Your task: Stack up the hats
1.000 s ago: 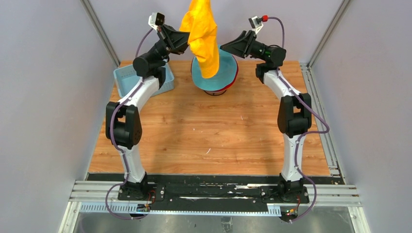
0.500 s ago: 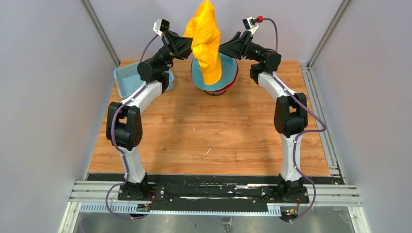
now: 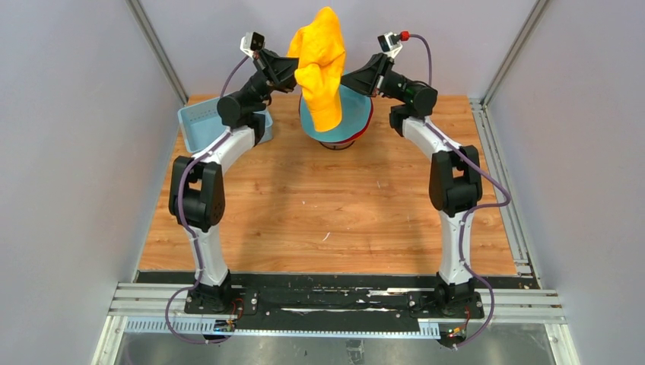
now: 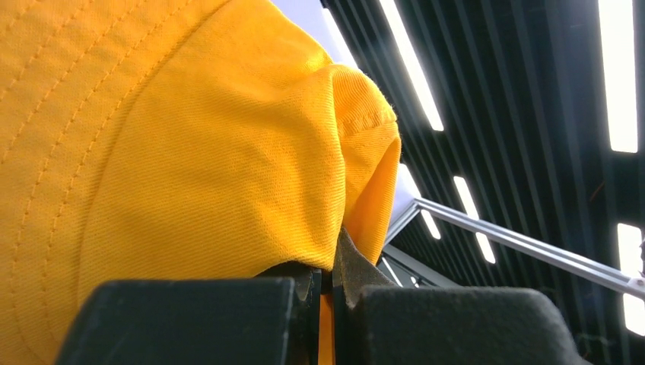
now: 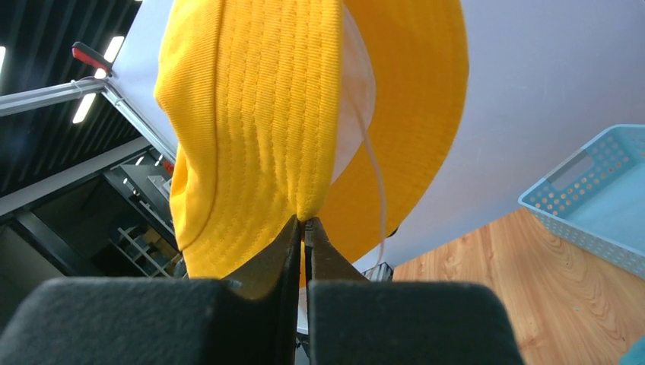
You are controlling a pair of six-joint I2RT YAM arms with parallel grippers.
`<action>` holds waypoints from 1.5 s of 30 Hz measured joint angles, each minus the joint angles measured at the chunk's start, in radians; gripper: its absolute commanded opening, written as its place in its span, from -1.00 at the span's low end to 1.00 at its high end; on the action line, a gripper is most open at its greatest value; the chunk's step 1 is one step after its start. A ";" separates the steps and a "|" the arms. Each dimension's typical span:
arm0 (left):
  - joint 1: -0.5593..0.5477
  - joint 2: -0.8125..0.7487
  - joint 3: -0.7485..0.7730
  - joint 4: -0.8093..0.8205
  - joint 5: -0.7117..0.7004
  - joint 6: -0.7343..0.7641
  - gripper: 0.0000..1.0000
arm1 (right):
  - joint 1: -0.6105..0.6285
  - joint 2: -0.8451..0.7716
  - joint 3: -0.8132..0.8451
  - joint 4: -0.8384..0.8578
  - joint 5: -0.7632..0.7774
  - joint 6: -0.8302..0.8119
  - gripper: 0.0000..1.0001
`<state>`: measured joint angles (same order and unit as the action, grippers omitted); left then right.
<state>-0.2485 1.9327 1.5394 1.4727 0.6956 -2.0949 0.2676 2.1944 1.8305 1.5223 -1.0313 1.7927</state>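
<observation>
A yellow hat [image 3: 321, 72] hangs crumpled in the air at the back of the table, pinched from both sides. My left gripper [image 3: 295, 74] is shut on its left edge; in the left wrist view the yellow hat [image 4: 167, 152] fills the frame above the left gripper [image 4: 332, 262], with cloth between the fingers. My right gripper [image 3: 344, 78] is shut on the brim; the right wrist view shows the right gripper [image 5: 304, 224] nipping the yellow hat [image 5: 258, 114]. Below sits the stack, a teal hat [image 3: 354, 114] on top and a red hat [image 3: 368, 122] peeking out beneath.
A light blue perforated basket [image 3: 201, 125] stands at the back left beside the left arm, and the basket [image 5: 601, 198] also shows in the right wrist view. Grey walls and metal frame posts close in the wooden table [image 3: 327, 213] on three sides.
The right gripper moved in toward the hanging yellow hat and closed on its brim. The left gripper kept its hold while the hat sank slightly.
</observation>
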 measured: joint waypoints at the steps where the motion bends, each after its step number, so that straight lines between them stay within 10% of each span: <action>1: 0.005 0.006 0.000 0.000 -0.001 -0.001 -1.00 | 0.000 -0.005 -0.010 0.000 0.002 -0.002 -0.99; 14: 0.135 0.037 -0.013 -0.064 0.019 -0.004 -1.00 | -0.004 -0.059 -0.048 -0.041 0.004 -0.070 -0.99; 33: 0.177 0.371 0.313 -0.388 0.071 -0.004 -0.99 | -0.051 0.227 0.333 -0.446 -0.017 -0.284 -0.99; 45: 0.141 0.422 0.446 -0.583 0.108 0.078 -0.99 | -0.160 0.243 0.227 -0.428 -0.015 -0.297 -0.99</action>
<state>-0.1078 2.3547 1.9858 0.8902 0.8032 -2.0171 0.1078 2.4374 2.0571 1.0946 -1.0466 1.4956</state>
